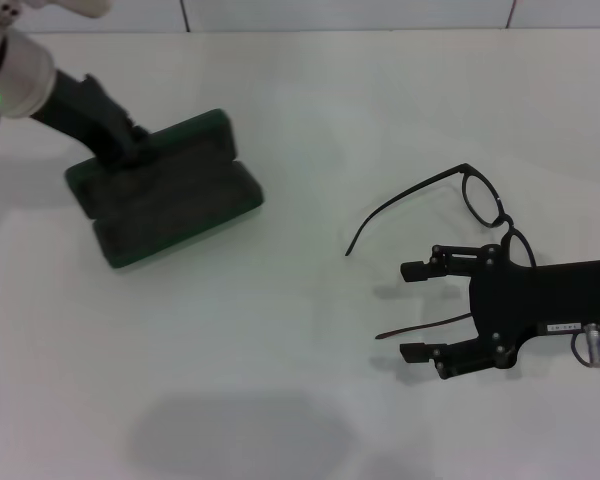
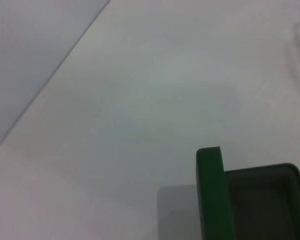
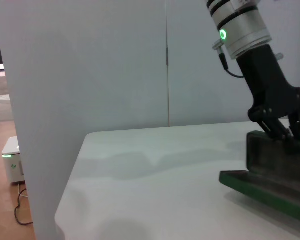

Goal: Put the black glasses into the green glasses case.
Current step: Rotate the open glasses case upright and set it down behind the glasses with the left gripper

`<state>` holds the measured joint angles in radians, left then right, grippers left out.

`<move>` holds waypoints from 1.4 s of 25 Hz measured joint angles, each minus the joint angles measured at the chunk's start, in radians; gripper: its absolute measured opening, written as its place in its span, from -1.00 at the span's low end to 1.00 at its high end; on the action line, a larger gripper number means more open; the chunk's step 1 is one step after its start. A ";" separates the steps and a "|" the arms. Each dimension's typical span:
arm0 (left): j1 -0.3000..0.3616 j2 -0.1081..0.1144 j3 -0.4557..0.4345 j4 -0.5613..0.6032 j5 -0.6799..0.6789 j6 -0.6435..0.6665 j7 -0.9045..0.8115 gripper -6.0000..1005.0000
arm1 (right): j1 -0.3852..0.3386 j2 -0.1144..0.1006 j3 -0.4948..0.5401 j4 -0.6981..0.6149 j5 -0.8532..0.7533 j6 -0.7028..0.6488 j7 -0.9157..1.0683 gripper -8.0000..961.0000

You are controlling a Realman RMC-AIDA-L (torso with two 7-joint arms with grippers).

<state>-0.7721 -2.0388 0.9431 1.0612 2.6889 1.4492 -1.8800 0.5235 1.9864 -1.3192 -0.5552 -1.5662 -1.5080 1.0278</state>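
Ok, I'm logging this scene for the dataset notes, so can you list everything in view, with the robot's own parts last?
green glasses case: one, dark green, open, table's left side.
black glasses: one pair, black frame, unfolded, on the table's right side, partly under the right pincer.
table: one, white, under everything.
wall panels: white, behind the table.
small box: one, white with a green light, on the floor beside the table.
left pincer: one, black, at the case's raised lid.
right pincer: one, black, open, over the glasses.
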 joint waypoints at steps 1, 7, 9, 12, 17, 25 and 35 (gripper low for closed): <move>0.003 -0.005 0.010 0.013 -0.006 0.000 0.008 -0.59 | 0.000 0.000 0.000 0.000 0.000 -0.001 0.000 0.78; 0.007 -0.046 0.124 0.057 -0.070 -0.072 0.075 -0.56 | 0.001 0.000 0.000 -0.001 0.000 -0.002 0.000 0.78; 0.003 -0.047 0.183 0.051 -0.102 -0.108 0.077 -0.55 | 0.003 0.000 -0.002 -0.001 0.000 -0.003 0.000 0.78; 0.001 -0.048 0.265 0.039 -0.134 -0.168 0.080 -0.54 | 0.004 0.000 -0.002 -0.002 0.000 -0.009 0.000 0.78; 0.006 -0.050 0.362 0.026 -0.158 -0.273 0.081 -0.52 | -0.001 0.000 0.002 -0.002 0.000 -0.010 0.000 0.78; 0.008 -0.052 0.460 0.014 -0.164 -0.307 0.082 -0.48 | -0.002 0.000 0.003 -0.002 0.000 -0.009 -0.004 0.78; 0.012 -0.054 0.476 0.018 -0.177 -0.320 0.080 -0.44 | -0.002 -0.001 0.003 -0.002 0.000 -0.007 -0.005 0.78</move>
<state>-0.7604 -2.0932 1.4195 1.0790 2.5121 1.1293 -1.8000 0.5215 1.9849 -1.3161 -0.5568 -1.5661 -1.5150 1.0231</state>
